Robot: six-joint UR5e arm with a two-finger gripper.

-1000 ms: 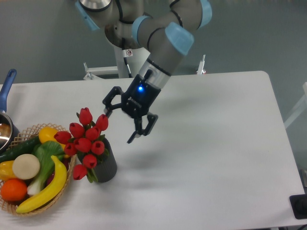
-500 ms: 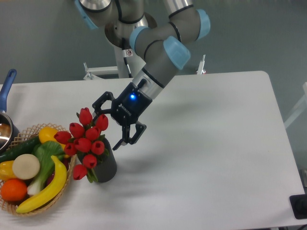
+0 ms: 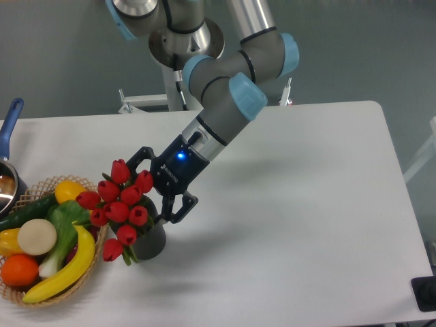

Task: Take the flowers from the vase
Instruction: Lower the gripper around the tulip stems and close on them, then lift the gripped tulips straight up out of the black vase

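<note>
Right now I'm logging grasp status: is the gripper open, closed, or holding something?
Gripper: open, fingers spread on either side of the flowers above the vase; holding nothing yet.

Arm angled down-left; gripper [image 3: 151, 185] jaws spread apart

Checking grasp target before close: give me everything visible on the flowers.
The flowers are a bunch of red tulip buds with green leaves, plastic-looking, standing in the dark grey vase and leaning left toward the wicker basket. Stems are mostly hidden inside the vase. The lowest bud droops over the vase's left rim. The open gripper reaches the bunch's right side, one finger behind the top buds; contact cannot be told.
</note>
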